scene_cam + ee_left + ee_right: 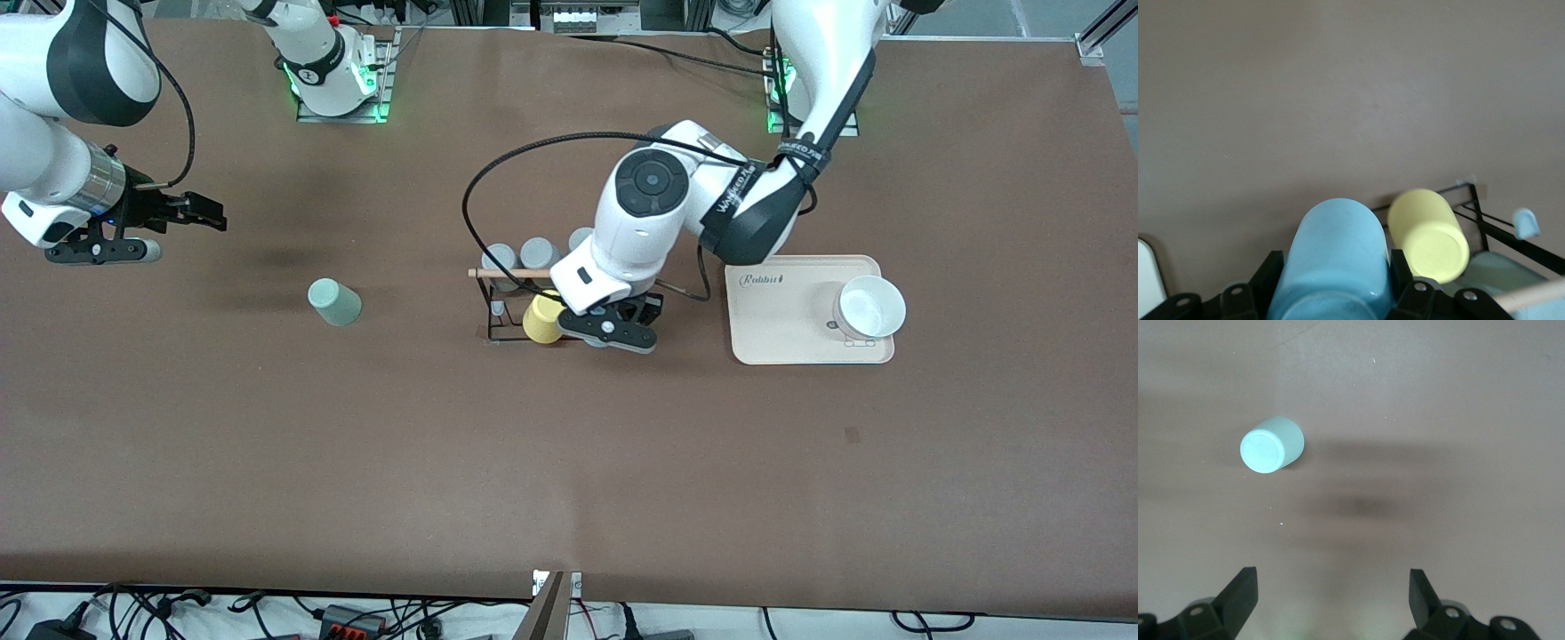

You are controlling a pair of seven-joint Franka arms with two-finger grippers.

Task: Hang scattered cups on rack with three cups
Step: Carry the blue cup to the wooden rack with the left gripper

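Observation:
My left gripper (pixel 613 331) is shut on the light blue cup (pixel 1338 233), held right beside the rack (pixel 494 331); in the front view the arm hides this cup. The rack is black wire with a wooden rod (pixel 516 272) across its top. A yellow cup (pixel 542 318) sits on a rack peg, right next to the blue cup (pixel 1431 233). The pale sage-green cup (pixel 334 302) stands alone on the table toward the right arm's end, seen in the right wrist view (pixel 1270 445). My right gripper (pixel 191 213) hangs open and empty over bare table, apart from that cup.
Three grey cups (pixel 538 253) hang on the rack on the side toward the robots' bases. A beige tray (pixel 782 324) with a white bowl (pixel 869 307) lies toward the left arm's end. A black cable (pixel 480 191) loops over the table above the rack.

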